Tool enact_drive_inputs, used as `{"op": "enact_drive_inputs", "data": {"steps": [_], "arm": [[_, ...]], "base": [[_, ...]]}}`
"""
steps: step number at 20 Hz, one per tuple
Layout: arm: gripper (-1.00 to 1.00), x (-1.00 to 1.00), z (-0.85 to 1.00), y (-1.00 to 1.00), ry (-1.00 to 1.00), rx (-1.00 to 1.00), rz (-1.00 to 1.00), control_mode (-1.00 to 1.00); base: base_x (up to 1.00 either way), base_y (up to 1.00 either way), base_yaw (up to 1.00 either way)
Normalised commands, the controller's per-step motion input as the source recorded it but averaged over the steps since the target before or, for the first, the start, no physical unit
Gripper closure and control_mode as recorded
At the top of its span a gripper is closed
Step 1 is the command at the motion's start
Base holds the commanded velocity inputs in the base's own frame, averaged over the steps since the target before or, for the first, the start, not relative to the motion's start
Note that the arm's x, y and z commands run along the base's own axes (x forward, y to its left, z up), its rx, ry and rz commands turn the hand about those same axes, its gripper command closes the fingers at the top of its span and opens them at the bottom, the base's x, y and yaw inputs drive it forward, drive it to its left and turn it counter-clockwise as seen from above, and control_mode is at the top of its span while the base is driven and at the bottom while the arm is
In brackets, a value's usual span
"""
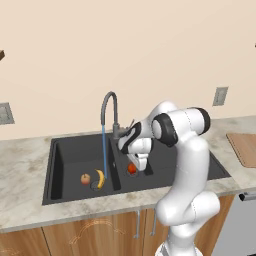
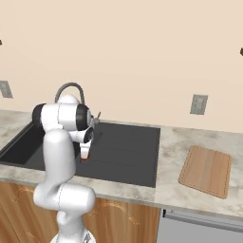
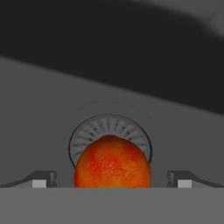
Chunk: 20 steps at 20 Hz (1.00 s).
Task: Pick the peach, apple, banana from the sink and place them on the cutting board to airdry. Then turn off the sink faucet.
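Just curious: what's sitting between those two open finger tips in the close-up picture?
An orange-red round fruit, likely the peach, resting on the basin's drain grate, shown in the hand view.

Banana beside a small reddish fruit in the sink's large basin, water running.

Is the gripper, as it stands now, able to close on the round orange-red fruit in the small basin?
Probably yes. The open gripper has a fingertip on each side of the round orange-red fruit, which sits on the round drain of the matte black sink. Nothing lies between the fingertips and the fruit.
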Motion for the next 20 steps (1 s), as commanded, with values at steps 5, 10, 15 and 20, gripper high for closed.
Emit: {"op": "enact_drive_inputs", "data": {"steps": [5,10,15,20], "arm": [[-1.00,0.02,-0.16,0.00,0.01,0.00,-0.02,-1.00],[-1.00,0.07,-0.18,0.00,0.02,0.00,-0.02,-1.00],[-1.00,0.09,-0.16,0.00,0.02,0.00,-0.02,-1.00],[1.00,0.06,-0.14,0.07,0.02,0.00,-0.02,-1.00]], "base": [[0.00,0.00,0.00],[0.00,0.00,0.00],[0.00,0.00,0.00],[0.00,0.00,0.00]]}}
